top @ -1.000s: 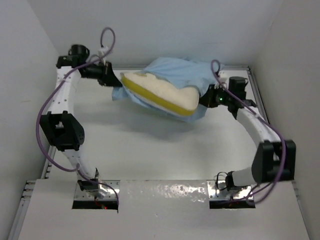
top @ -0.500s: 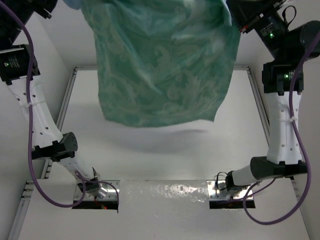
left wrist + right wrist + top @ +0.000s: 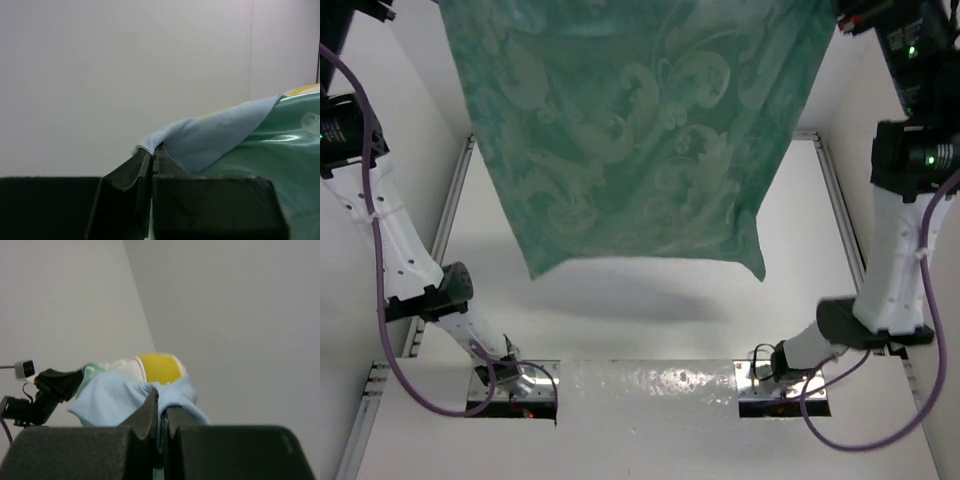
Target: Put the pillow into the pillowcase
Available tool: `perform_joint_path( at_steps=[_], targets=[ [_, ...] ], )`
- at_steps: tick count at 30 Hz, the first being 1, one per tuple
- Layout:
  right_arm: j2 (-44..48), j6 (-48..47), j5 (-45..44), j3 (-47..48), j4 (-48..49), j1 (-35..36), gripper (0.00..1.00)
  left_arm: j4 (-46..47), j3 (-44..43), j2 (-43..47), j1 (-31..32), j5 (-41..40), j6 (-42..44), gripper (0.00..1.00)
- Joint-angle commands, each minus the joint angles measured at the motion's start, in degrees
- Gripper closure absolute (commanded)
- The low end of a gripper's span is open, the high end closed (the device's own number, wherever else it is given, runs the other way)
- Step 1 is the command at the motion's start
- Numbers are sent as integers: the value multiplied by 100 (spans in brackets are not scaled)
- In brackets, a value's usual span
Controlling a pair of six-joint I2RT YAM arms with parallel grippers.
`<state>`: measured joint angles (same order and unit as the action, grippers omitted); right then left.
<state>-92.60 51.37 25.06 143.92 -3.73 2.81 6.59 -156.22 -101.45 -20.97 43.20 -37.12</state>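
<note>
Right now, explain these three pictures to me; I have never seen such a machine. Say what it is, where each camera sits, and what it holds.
The machine is two robot arms bolted to the near edge of a table, each ending in a two-finger gripper. The wide picture looks down from above and behind: left arm, right arm. Between them hangs a pillowcase, shiny green side toward the camera, apparently lifted off the table. The other two come from wrist cameras. The left gripper and the right gripper are each shut on a light blue edge of the pillowcase. The right wrist view also shows a pillow, its yellow band among the cloth.
</note>
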Motion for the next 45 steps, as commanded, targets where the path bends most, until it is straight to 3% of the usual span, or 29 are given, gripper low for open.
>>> perform_joint_path(
  at_steps=[1,2,3,6,8,10,11,12,13,14,16,17,19,20,21,22,25,27,28,30,32,34,36,37,38,39,40,42,45],
  targets=[
    [1414,254,68,-3062,453,-36,100,-1177,1677,764,785,-257,1192,100],
    [2220,781,-723,-5220,2827,-35,100,-977,1857,741,753,-520,972,100],
    [2133,612,-939,-4816,2938,-70,100,-210,754,245,570,-697,344,100],
    [121,-287,-811,621,419,-52,100,204,-611,158,339,-683,652,100],
    [-188,-469,-331,1541,-1328,-52,100,-478,298,467,540,63,853,100],
    [665,-706,-2,-659,-1929,35,100,-1784,2204,907,1287,-502,1932,100],
    [1264,-255,-105,-3778,411,44,100,-1662,2367,864,1202,-758,1711,100],
    [2019,358,-846,-4575,1904,44,100,-1261,1107,324,1070,-804,1247,100],
    [1887,216,-1123,-4305,2302,44,100,-917,233,6,947,-822,1069,100],
    [1468,-237,-1248,-1648,862,44,100,-79,-603,-32,676,-1066,980,100],
    [266,-654,-1031,453,-133,53,100,-270,-358,256,603,-938,1102,100],
    [234,-777,-890,731,-1146,44,100,-1499,418,518,864,-231,1285,100],
    [1305,-771,-415,-1151,-1544,44,100,-2117,2035,923,1471,-573,2410,100],
    [1871,-352,-614,-4244,780,44,100,-1796,2443,873,1464,-976,2185,100],
    [2225,175,-1269,-4893,2039,36,100,-1688,1603,550,1325,-902,1722,100],
    [1889,-655,-1406,-3220,1390,36,100,-1139,-371,-62,1080,-945,1500,100],
    [405,-866,-1337,591,-570,36,100,-404,-455,221,928,-973,1401,100],
    [723,-1024,-918,-173,-1207,36,100,-1937,956,572,1382,-461,2179,100],
    [1187,-859,-967,-3016,-235,36,100,-2125,1937,687,1698,-784,2348,100],
    [2350,-23,-1483,-4904,2050,18,100,-1830,1109,277,1536,-1165,1772,100],
    [1306,-913,-1723,-1724,398,18,100,-1007,-419,-58,1350,-1356,1743,100],
    [719,-1138,-1453,24,-885,18,100,-1576,305,229,1481,-914,1805,100],
    [1378,-1069,-1145,-1444,-1053,27,100,-2326,1387,380,1867,-1224,2533,100],
    [1828,-755,-1187,-4030,602,27,100,-2398,1584,345,1869,-1461,2404,100],
    [2137,-508,-1596,-4673,1402,27,100,-2321,1142,-20,1773,-1307,2081,100],
    [2054,-671,-1740,-4514,1584,27,100,-2207,572,-207,1755,-1253,2104,100],
    [1748,-977,-1820,-2920,672,18,100,-2084,280,-270,1859,-1287,2217,100],
    [898,-1130,-1768,-1731,425,27,100,-1627,880,-77,2009,-1367,2481,100],
    [481,-1217,-2195,-1804,1134,18,100,-1855,1340,-540,2394,-1919,2815,100]
  ],
)
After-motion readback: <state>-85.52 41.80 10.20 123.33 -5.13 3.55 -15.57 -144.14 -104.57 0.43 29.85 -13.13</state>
